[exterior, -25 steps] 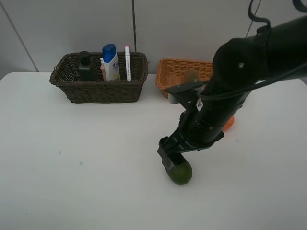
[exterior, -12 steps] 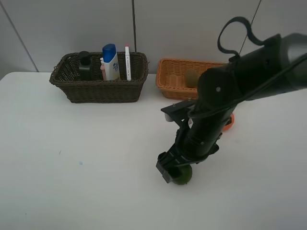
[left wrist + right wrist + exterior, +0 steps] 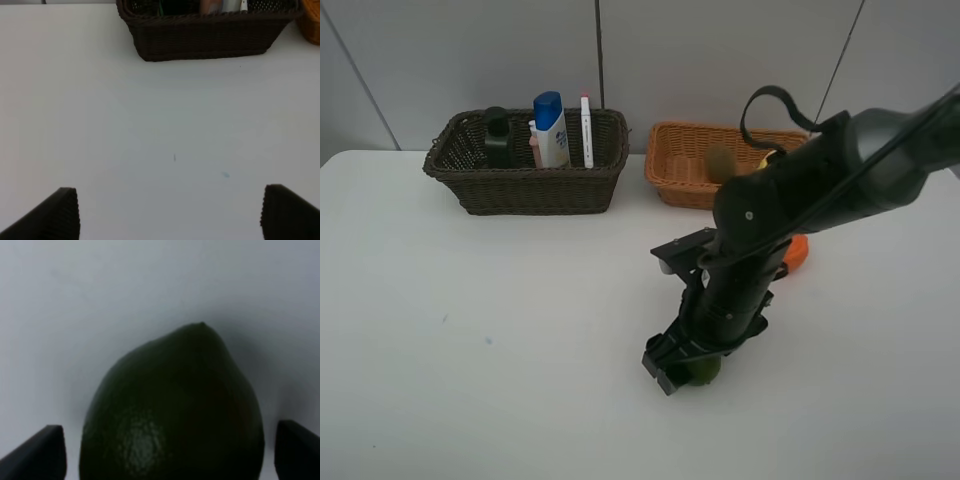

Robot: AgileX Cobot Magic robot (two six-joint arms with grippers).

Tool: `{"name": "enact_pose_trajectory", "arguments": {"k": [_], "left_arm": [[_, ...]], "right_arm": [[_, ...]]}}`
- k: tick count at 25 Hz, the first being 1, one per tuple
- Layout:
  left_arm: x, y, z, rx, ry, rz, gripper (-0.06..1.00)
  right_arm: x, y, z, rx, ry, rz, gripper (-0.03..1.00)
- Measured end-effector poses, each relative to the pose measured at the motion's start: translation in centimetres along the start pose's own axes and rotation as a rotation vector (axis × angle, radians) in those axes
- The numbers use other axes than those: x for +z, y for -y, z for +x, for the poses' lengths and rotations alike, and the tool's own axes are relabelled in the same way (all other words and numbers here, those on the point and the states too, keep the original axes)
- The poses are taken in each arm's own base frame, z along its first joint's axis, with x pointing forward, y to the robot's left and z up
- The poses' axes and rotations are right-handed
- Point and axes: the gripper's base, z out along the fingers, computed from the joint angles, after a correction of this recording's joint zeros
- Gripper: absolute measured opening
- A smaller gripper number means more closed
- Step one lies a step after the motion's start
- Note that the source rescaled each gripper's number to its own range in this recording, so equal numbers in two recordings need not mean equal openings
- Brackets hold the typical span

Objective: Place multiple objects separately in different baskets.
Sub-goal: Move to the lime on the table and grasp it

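Orange [image 3: 796,253] behind right arm [image 3: 790,210].

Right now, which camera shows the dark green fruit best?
The right wrist view: the dark green fruit fills it, between open fingertips. The exterior high view shows only a sliver under the right gripper. The left wrist view misses it.
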Motion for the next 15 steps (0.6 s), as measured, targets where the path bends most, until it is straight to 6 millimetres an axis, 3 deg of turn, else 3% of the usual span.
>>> {"name": "enact_pose_trajectory", "arguments": {"k": [6, 8, 9, 10, 11, 15], "left_arm": [[0.0, 0.0, 0.0, 0.0, 0.0, 0.0, 0.95], [0.0, 0.0, 0.0, 0.0, 0.0, 0.0, 0.95], [0.0, 0.0, 0.0, 0.0, 0.0, 0.0, 0.95], [0.0, 0.0, 0.0, 0.0, 0.0, 0.0, 0.95], [0.0, 0.0, 0.0, 0.0, 0.0, 0.0, 0.95], [0.0, 0.0, 0.0, 0.0, 0.0, 0.0, 0.95]], "right_arm": [[0.23, -0.07, -0.25, 0.009, 0.014, -0.008, 0.92], [0.23, -0.09, -0.25, 0.01, 0.015, -0.01, 0.71], [0.23, -0.09, -0.24, 0.01, 0.013, -0.01, 0.5], [0.23, -0.09, -0.22, 0.01, 0.011, -0.01, 0.22], [0.23, -0.09, -0.17, 0.011, 0.006, -0.011, 0.15], [0.23, -0.09, 0.01, 0.011, -0.014, -0.01, 0.15]]}}
